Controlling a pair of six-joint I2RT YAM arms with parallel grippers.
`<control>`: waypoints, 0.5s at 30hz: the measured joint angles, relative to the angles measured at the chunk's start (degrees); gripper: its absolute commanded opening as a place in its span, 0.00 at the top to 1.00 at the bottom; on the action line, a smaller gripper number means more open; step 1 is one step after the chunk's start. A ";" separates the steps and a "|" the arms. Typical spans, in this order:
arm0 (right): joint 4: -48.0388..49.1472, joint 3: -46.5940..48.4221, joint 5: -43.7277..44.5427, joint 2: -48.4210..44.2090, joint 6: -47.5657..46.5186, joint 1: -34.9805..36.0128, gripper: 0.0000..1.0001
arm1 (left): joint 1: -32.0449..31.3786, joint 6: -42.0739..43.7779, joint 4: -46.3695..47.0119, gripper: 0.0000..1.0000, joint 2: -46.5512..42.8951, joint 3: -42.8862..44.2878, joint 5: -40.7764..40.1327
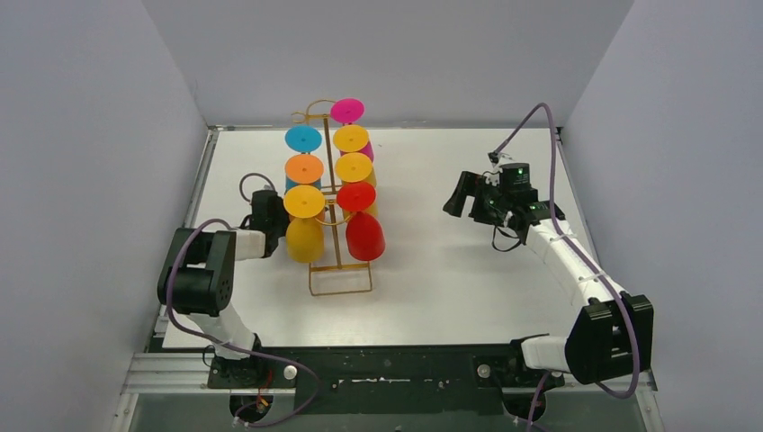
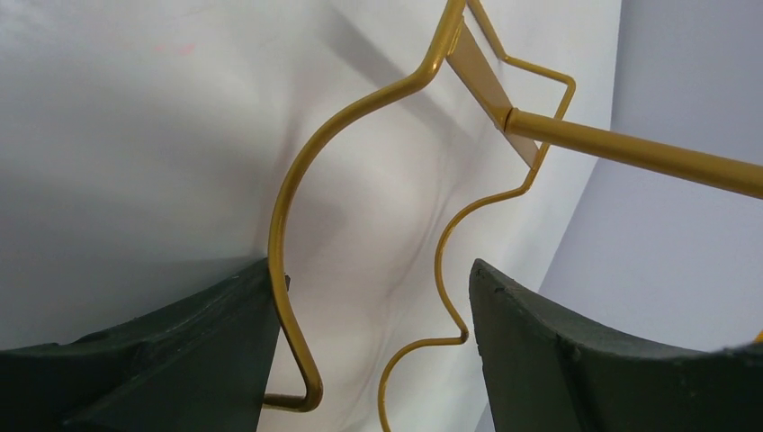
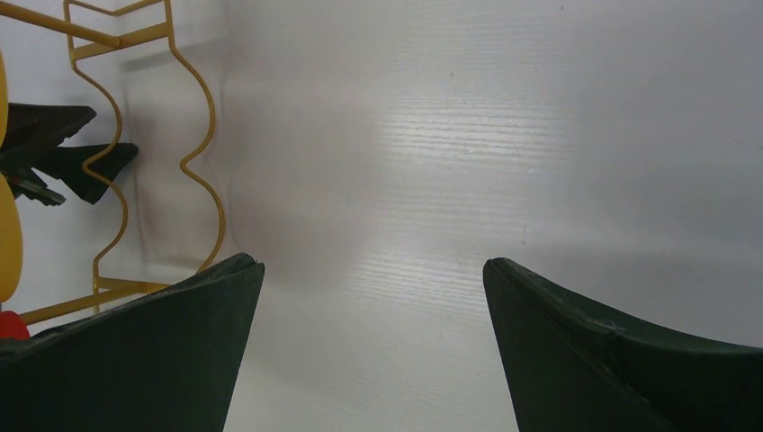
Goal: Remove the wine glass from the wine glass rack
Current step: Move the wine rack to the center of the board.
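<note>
The gold wire wine glass rack [image 1: 340, 270] stands left of the table's middle. Several coloured wine glasses hang on it upside down, feet up. The front pair are a yellow glass [image 1: 304, 238] and a red glass [image 1: 364, 237]. My left gripper [image 1: 272, 216] is right beside the yellow glass, on its left. In the left wrist view it [image 2: 369, 274] is open and empty, with the rack's wavy base wire [image 2: 288, 207] between its fingers. My right gripper [image 1: 463, 193] is open and empty above bare table, well to the right of the rack; its wrist view [image 3: 371, 265] shows the same.
Grey walls close in the white table [image 1: 450, 288] on three sides. The right wrist view shows the rack's base [image 3: 108, 207] at its left edge, with the left gripper's dark fingers [image 3: 63, 153] and part of the yellow glass [image 3: 7, 243] behind it.
</note>
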 measured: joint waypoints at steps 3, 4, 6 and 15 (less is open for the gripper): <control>0.68 -1.22 -0.90 -0.98 1.38 0.00 0.00 | -0.46 -0.61 2.05 0.28 3.72 3.02 1.33; 1.01 -1.46 -1.31 -1.40 1.86 0.00 0.00 | -0.57 -0.72 2.75 0.28 4.92 4.02 1.68; 1.84 -1.70 -2.25 -2.14 2.86 0.00 0.00 | -0.72 -0.85 3.72 0.28 6.88 5.79 2.43; 9.11 -3.19 -11.08 -6.69 8.87 0.02 0.00 | -0.46 0.26 3.78 0.21 9.73 9.38 3.87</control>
